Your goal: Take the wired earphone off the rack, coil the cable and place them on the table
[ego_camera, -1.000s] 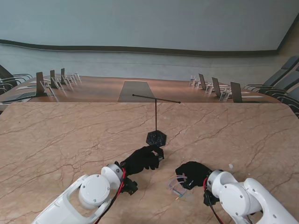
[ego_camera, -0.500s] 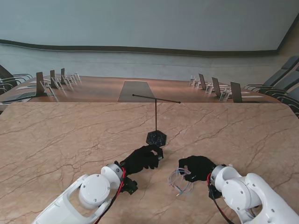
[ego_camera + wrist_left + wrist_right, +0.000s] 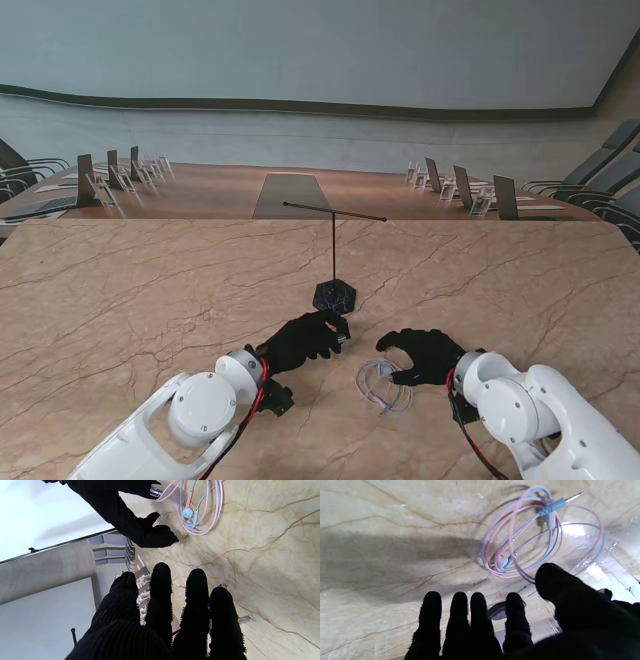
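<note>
From the stand, our pink-and-pale-blue wired earphone lay loosely coiled on the beige veined marble table, between our black-gloved left hand and right hand, both released. The left wrist showed a pale-blue earbud inside the loops (cable overlapping). The right wrist showed its metal plug.

One wired earphone, coiled, on the marble table. One black rack with a single crossbar. Two black-gloved hands: one left hand, one right hand.
</note>
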Action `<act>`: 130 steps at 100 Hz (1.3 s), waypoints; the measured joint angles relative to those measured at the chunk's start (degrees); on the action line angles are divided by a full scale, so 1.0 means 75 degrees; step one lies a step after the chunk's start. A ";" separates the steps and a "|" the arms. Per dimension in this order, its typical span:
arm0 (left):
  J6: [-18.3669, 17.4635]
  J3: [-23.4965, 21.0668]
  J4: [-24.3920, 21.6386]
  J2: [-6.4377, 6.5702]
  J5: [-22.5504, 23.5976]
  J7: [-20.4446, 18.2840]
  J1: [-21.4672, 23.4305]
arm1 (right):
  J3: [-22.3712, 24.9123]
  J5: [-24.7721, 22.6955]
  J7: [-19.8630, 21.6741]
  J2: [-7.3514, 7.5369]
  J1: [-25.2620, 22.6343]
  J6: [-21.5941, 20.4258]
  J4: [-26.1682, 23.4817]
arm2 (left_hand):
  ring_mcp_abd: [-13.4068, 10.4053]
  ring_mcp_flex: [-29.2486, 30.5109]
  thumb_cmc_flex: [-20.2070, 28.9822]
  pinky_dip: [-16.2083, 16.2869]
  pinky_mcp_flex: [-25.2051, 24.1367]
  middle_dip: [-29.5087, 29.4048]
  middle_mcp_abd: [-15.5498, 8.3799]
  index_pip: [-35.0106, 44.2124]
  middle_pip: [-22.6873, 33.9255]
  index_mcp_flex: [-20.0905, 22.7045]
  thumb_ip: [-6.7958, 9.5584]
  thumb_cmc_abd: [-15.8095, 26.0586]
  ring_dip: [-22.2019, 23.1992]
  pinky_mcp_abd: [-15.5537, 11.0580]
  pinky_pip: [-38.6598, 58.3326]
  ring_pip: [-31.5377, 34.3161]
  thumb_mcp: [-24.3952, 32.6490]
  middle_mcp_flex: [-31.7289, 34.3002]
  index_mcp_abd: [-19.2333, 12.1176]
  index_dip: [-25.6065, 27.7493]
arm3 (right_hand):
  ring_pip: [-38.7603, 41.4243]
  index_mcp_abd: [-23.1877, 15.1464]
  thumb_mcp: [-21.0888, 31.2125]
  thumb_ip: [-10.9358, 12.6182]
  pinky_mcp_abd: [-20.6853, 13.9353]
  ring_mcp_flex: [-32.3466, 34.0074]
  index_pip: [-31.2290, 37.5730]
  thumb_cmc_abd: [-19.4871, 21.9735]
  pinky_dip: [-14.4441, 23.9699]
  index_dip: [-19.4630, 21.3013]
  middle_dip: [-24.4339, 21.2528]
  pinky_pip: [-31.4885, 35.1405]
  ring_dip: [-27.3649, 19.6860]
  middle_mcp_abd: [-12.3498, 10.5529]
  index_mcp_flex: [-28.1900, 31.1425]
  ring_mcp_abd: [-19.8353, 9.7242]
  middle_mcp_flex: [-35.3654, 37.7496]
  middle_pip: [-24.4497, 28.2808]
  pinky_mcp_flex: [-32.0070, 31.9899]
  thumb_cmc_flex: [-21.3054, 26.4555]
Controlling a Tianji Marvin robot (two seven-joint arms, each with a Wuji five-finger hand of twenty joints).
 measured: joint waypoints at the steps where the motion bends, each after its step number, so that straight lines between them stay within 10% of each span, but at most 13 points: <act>1: 0.0001 -0.0001 0.0000 0.0002 0.0011 -0.0010 0.0000 | 0.0000 0.0000 0.0005 0.0001 0.0001 0.0002 0.0002 | -0.0009 -0.0078 0.0000 -0.0010 -0.0027 0.0024 0.0000 -0.0019 -0.0100 0.0000 0.0000 0.0000 -0.0010 -0.0007 -0.0049 -0.0050 0.0000 -0.0036 0.0002 -0.0050 | -0.0157 -0.0001 -0.0089 -0.0078 -0.0003 0.0000 -0.0148 0.0078 -0.0040 -0.0029 -0.0032 -0.0105 -0.0087 -0.0005 0.0000 -0.0029 0.0000 -0.0155 0.0000 -0.0003; 18: -0.0020 0.0005 0.0059 0.0029 0.0210 -0.0094 -0.0021 | 0.0051 0.0041 -0.0016 0.0001 -0.0006 0.0006 0.0054 | -0.0412 -0.0641 0.0000 -0.0219 -0.0437 -0.0033 0.0003 -0.0545 -0.0895 0.0000 0.0001 0.0000 -0.0356 -0.0164 -0.0653 -0.0780 -0.0069 -0.0610 0.0228 -0.0437 | -0.2089 -0.0191 -0.1251 -0.0393 -0.0378 0.0003 -0.1855 0.0546 -0.0243 0.0134 -0.0629 -0.1443 -0.0739 -0.0456 -0.0004 -0.0533 0.0000 -0.1885 -0.0083 -0.0495; 40: -0.0155 -0.0072 0.0088 0.0075 0.0670 -0.0086 0.0064 | 0.0335 0.0311 -0.0195 -0.0034 -0.0201 -0.0026 0.0041 | -0.1322 -0.1726 -0.0752 -0.0880 -0.1269 -0.2621 -0.0132 -0.1791 -0.1746 -0.0452 0.0017 -0.0164 -0.1656 -0.0677 -0.2728 -0.2825 0.0021 -0.1923 0.0604 -0.1251 | -0.3647 -0.0444 -0.2429 -0.0471 -0.1029 -0.0075 -0.4716 0.1288 -0.0608 0.2438 -0.1071 -0.3479 -0.1131 -0.0812 0.0158 -0.0989 0.0000 -0.3211 -0.0098 -0.1536; 130: -0.0376 -0.0672 -0.0413 0.0307 0.1847 -0.0072 0.1117 | 0.1350 0.1039 -0.1122 -0.0204 -0.1583 -0.0321 -0.0517 | -0.2580 -0.3284 -0.3054 -0.1874 -0.1433 -0.4783 -0.0712 -0.3435 -0.2896 -0.1259 0.0019 -0.0077 -0.3600 -0.1579 -0.8206 -0.5220 0.0377 -0.3540 0.0805 -0.2657 | -0.3960 -0.0448 -0.2331 -0.0625 -0.1687 -0.0152 -0.5151 0.1659 -0.1057 0.0784 -0.0971 -0.5361 -0.2599 -0.0991 0.0253 -0.1191 -0.0174 -0.4228 0.0193 -0.3044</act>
